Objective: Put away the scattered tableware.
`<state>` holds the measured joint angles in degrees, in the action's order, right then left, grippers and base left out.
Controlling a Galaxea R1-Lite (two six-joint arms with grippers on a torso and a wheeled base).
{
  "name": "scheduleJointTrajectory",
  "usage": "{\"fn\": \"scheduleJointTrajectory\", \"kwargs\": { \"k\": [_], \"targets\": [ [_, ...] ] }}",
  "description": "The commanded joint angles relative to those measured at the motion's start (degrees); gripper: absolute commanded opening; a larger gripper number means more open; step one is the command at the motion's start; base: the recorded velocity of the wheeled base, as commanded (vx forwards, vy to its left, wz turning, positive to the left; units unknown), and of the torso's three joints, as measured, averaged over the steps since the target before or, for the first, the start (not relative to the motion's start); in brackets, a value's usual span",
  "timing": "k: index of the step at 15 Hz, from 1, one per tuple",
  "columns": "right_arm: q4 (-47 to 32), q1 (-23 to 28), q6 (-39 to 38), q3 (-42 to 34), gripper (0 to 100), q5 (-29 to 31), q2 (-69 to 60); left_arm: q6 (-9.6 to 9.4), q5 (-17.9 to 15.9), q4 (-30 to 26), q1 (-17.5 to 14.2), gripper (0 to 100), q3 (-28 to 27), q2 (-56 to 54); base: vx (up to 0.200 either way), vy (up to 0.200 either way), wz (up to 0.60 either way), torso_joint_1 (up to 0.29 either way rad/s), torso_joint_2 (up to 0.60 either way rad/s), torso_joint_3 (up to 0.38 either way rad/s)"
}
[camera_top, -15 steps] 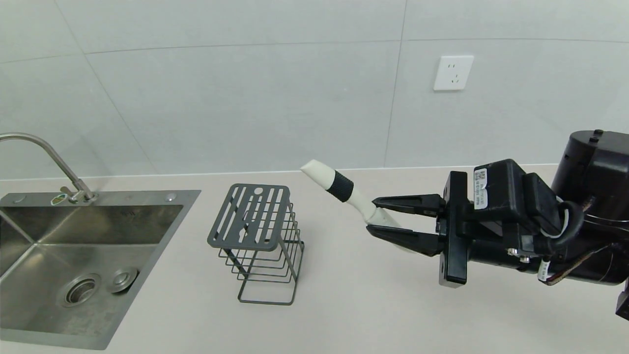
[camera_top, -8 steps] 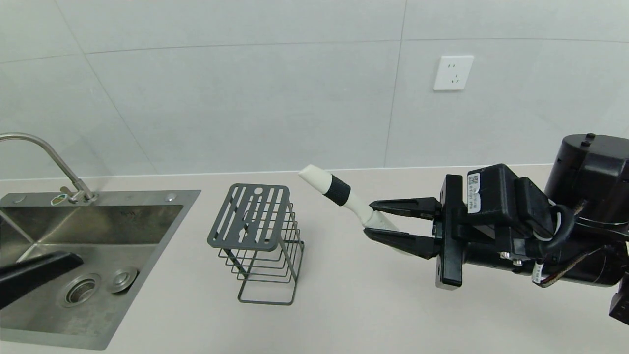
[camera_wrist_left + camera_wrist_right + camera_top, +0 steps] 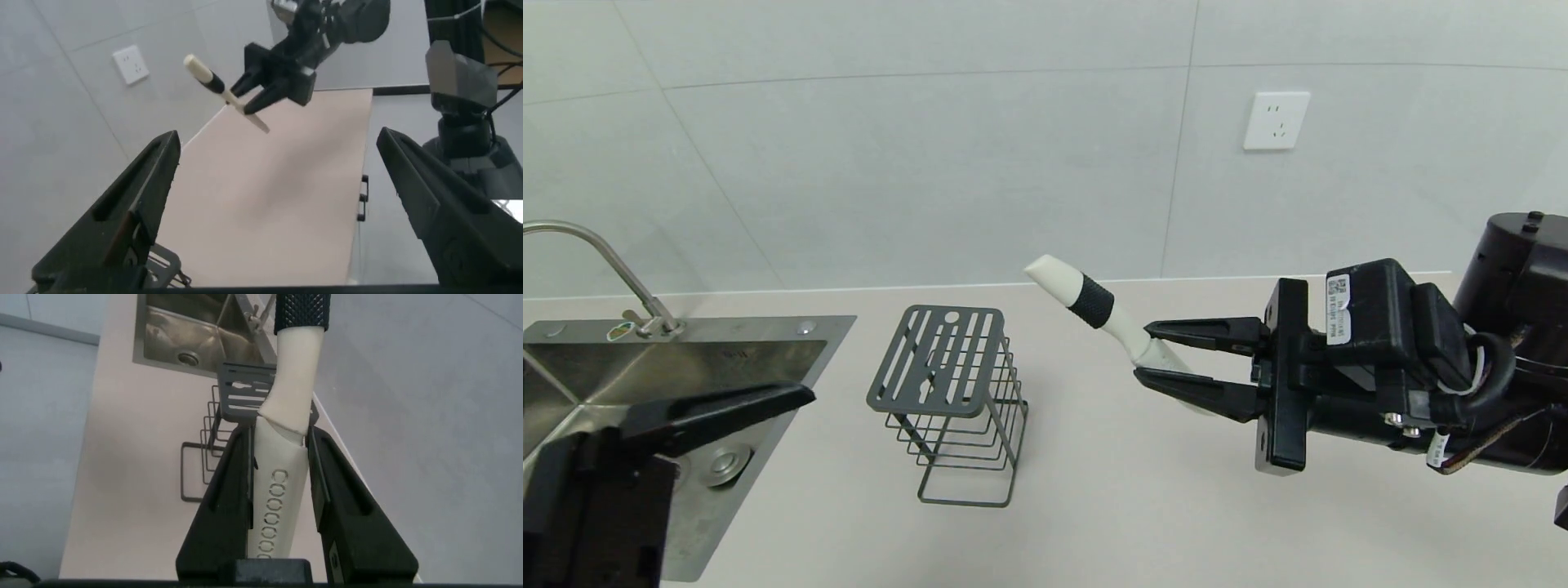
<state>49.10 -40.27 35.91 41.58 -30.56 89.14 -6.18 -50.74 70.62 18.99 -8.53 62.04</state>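
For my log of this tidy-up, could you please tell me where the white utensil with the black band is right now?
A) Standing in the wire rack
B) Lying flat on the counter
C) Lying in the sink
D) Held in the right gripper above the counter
D: the right gripper is shut on the white utensil, holding it in the air over the counter, to the right of the wire rack.

You were working in a kitchen. A stainless-steel sink (image 3: pixel 727 327) was set into a pale countertop (image 3: pixel 1135 506), with a curved tap (image 3: pixel 605 253) at its back rim and a round drain fitting (image 3: pixel 723 461) in its basin. Just beside the sink, a dark wire cutlery rack (image 3: pixel 947 400) stood on the counter. Behind the sink rose a wall (image 3: pixel 931 163) of large grey tiles, and well along it from the sink you had a white socket (image 3: pixel 1276 120).
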Motion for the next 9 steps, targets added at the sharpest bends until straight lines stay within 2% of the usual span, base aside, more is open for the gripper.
{"fn": "scheduleJointTrajectory", "kwargs": {
  "k": [1, 3, 4, 7, 9],
  "targets": [
    [0.2, -0.08, 0.03, -0.1, 0, -0.02, -1.16, -0.06, -0.15, 9.18, 0.26, 100, 0.45, 13.81, 0.0, 0.0, 0.0, 0.0, 0.0, 0.0],
    [0.2, -0.08, 0.03, -1.24, 0, -0.02, -2.48, 1.17, -0.15, 19.12, 0.78, 100, 0.1, 21.55, 0.0, 0.0, 0.0, 0.0, 0.0, 0.0],
    [0.29, -0.08, 0.03, -2.03, 0, -0.11, -3.0, 2.93, -0.15, 19.38, 1.84, 100, -0.87, 23.66, 0.0, 0.0, 0.0, 0.0, 0.0, 0.0],
    [0.55, -0.08, 0.03, -3.96, 0, -0.2, -4.67, 3.81, -0.15, 19.38, 6.85, 100, -7.99, 26.12, 0.0, 0.0, 0.0, 0.0, 0.0, 0.0],
    [0.55, -0.08, 0.03, -4.14, 0, -0.82, -5.55, 4.25, -0.15, 19.38, 7.73, 100, -10.71, 29.54, 0.0, 0.0, 0.0, 0.0, 0.0, 0.0]
  ]
}}
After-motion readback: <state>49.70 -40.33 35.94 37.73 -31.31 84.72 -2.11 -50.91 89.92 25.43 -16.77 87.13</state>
